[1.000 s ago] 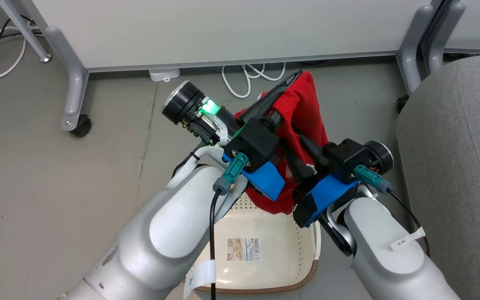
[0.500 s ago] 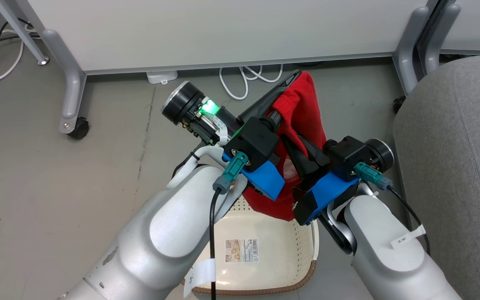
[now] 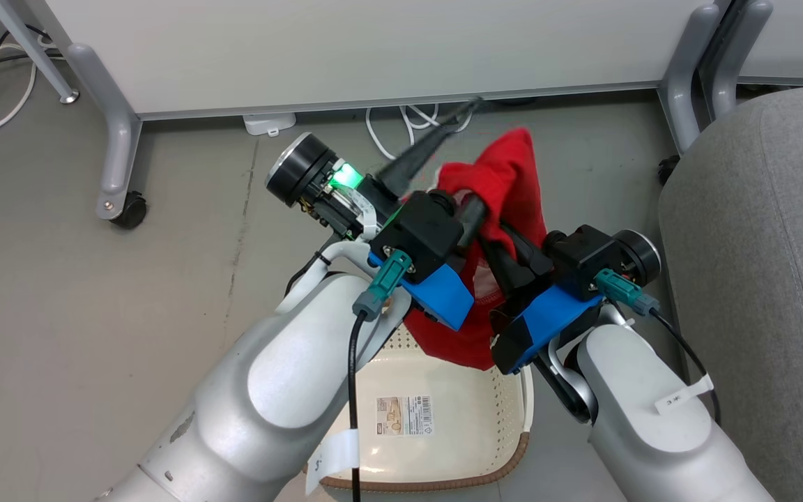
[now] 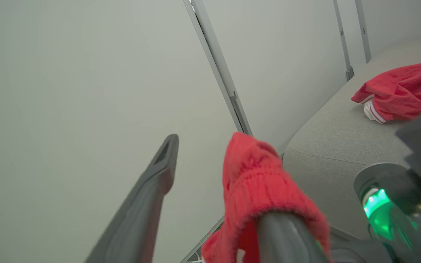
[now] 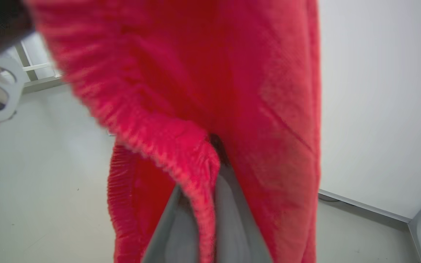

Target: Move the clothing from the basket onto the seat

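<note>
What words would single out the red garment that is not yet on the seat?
Beside the grey seat stands a cream basket. Above it the right gripper pinches a red garment. Unlike the white-trimmed garment lying on the seat, it is still off the seat.

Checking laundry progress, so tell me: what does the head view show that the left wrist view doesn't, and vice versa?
Head view: the basket, its visible bottom bare, and the right gripper shut on the red garment. Left wrist view: a second garment, red with white trim, lying on the seat. Both: the red garment draped over one finger of the open left gripper, with the seat nearby.
</note>
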You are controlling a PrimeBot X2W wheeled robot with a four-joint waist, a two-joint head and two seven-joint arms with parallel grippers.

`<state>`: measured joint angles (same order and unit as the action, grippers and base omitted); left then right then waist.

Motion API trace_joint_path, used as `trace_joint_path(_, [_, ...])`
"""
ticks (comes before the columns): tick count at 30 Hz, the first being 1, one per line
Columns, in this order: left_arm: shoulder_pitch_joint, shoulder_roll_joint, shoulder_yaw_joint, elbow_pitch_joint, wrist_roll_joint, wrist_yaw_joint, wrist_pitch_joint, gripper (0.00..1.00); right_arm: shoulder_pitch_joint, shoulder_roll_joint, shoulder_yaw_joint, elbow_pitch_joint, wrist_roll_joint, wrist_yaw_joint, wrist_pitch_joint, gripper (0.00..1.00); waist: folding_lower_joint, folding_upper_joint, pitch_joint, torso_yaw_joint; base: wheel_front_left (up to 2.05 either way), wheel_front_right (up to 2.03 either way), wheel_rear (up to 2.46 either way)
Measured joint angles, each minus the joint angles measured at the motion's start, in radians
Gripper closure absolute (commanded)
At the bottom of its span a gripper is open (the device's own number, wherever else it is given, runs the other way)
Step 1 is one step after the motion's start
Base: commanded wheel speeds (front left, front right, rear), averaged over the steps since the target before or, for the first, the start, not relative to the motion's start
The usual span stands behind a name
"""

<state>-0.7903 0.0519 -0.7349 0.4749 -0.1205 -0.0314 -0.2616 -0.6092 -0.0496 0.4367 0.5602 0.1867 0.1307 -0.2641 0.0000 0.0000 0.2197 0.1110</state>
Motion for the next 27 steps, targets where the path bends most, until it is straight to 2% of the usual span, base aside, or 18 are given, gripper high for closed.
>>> trace_joint_path(15, [0.001,0.001,0.008,0.035,0.006,-0.004,0.000,0.00,-0.006,0.000,-0.033,-0.024,0.007,0.000,0.000,1.00,0.0000,0.0000,0.017,-0.011,0.00,0.00,0.00])
trace_joint_path(27, [0.008,0.007,0.009,0.063,0.005,-0.012,0.000,0.00,-0.033,0.000,-0.142,-0.053,-0.009,0.000,0.000,1.00,0.0000,0.0000,0.061,-0.071,0.00,0.00,0.00])
